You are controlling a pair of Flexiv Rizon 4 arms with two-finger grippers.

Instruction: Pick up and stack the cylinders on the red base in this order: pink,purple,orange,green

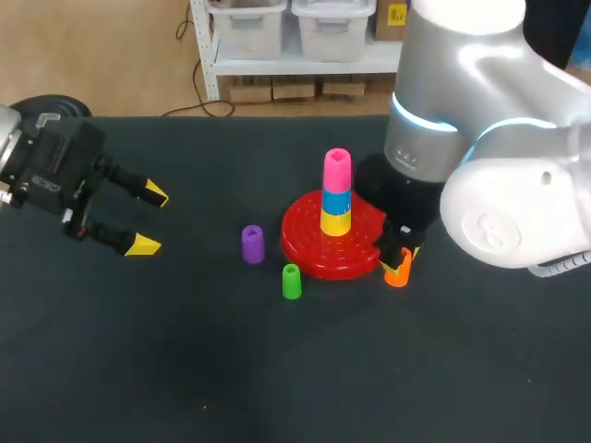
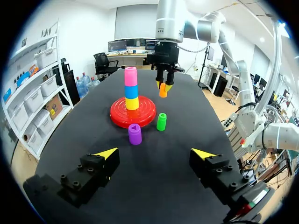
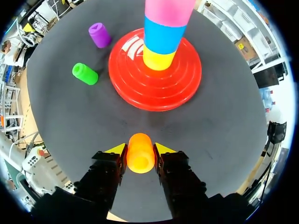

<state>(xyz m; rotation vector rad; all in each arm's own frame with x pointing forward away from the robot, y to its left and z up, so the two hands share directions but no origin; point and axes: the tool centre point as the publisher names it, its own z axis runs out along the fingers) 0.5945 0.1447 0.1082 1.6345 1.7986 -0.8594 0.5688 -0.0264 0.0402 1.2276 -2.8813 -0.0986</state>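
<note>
Grasp of orange cylinder [image 3: 140, 161] beside the red base [image 1: 307, 247]. The right gripper [image 3: 140, 149] is closed on the cylinder, one yellow-tipped finger on each side, just off the base's rim. Whether the cylinder touches the table [image 1: 185, 369] cannot be told.

On the base stand the yellow cylinder [image 1: 335, 222], the blue cylinder [image 1: 336, 201] and, on top, the pink cylinder [image 1: 337, 171]. The purple cylinder [image 1: 252, 244] and green cylinder [image 1: 292, 281] stand on the table near the base, on its far side from the orange one. The left gripper [image 1: 148, 220] hangs well away from the base, fingers wide apart and empty.

The order puts purple before orange, so the orange piece probably should not go on yet. Any placement should rise above the pink top, centre over the base and descend straight, since a side knock would likely topple the tall column.
</note>
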